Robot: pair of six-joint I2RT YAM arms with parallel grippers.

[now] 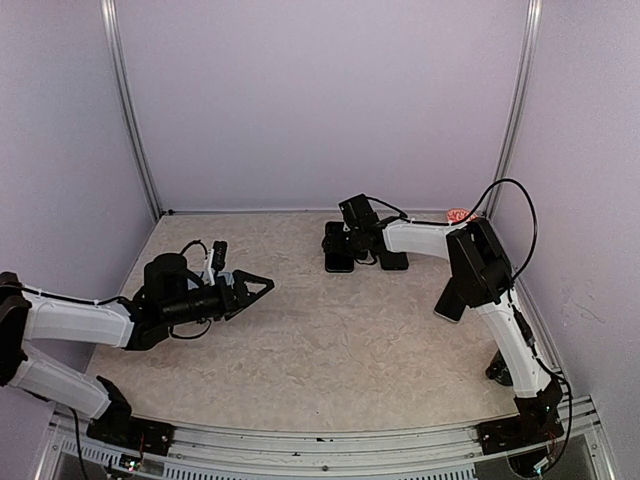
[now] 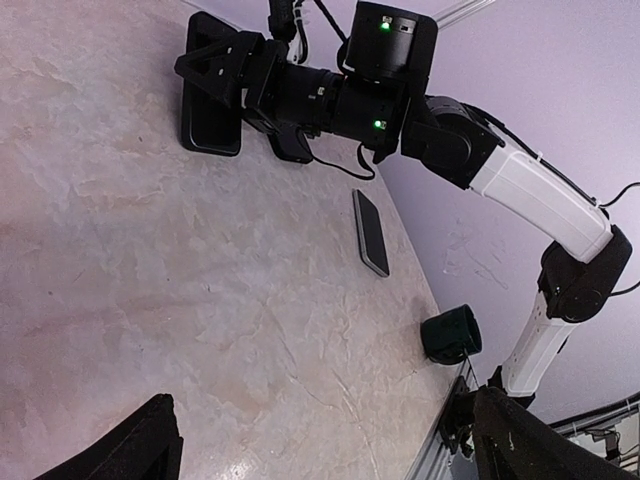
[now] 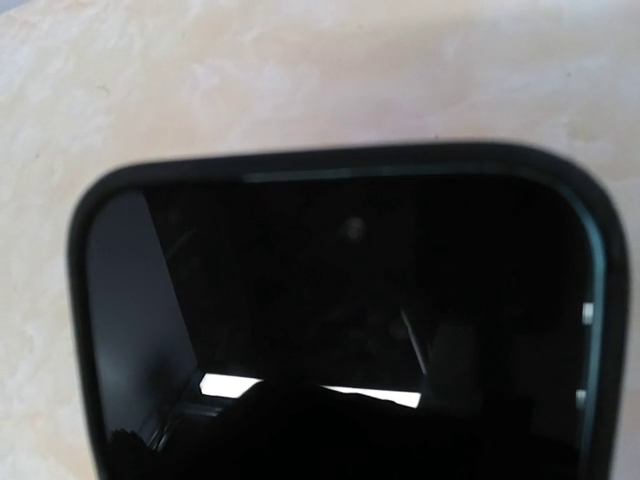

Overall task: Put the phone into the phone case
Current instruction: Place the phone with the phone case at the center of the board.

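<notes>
On bench (image 1: 300, 372), top view: 1 phone (image 1: 449, 302) in a phone case (image 1: 338, 264), 2 more phone-like things, all black.
Phone lies inside phone case, under right gripper. The left gripper (image 1: 255, 289) has jaws wide, holding nothing. The right gripper (image 1: 338, 243) is over the case at far side. Left wrist cam: phone and case under right gripper, can't tell its jaws' width. Right wrist cam: case rim and glossy dark phone screen fill the frame.

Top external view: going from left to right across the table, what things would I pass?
left gripper → phone in its case → two more phone-like things
</notes>
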